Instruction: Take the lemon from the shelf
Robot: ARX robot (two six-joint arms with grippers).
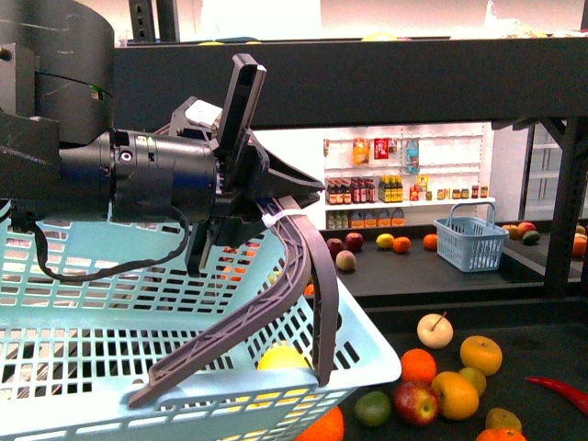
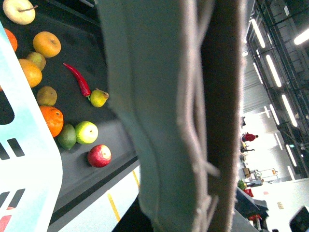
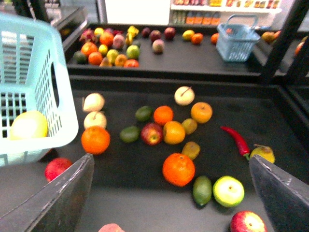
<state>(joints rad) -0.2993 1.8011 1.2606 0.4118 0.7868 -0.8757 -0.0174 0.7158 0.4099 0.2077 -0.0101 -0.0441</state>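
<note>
My left gripper [image 1: 274,217] is shut on the grey basket handle [image 1: 276,303] and holds the pale blue basket [image 1: 110,367] up in front of the black shelf [image 1: 542,354]. The handle [image 2: 159,121] fills the left wrist view up close. A pale yellow rounded fruit, the lemon [image 3: 29,124], lies inside the basket [image 3: 34,72]; it also shows through the slots as the lemon [image 1: 280,356]. My right gripper [image 3: 169,203] is open above the shelf deck [image 3: 120,193], its fingers [image 3: 58,198] spread wide with nothing between them, just short of an orange [image 3: 178,169].
Loose fruit covers the deck: oranges, red apples [image 3: 151,133], a green apple [image 3: 228,191], limes, and a red chili [image 3: 236,140]. A farther deck holds more fruit and a small blue basket [image 1: 470,241]. White store shelving with bottles [image 1: 404,188] stands behind.
</note>
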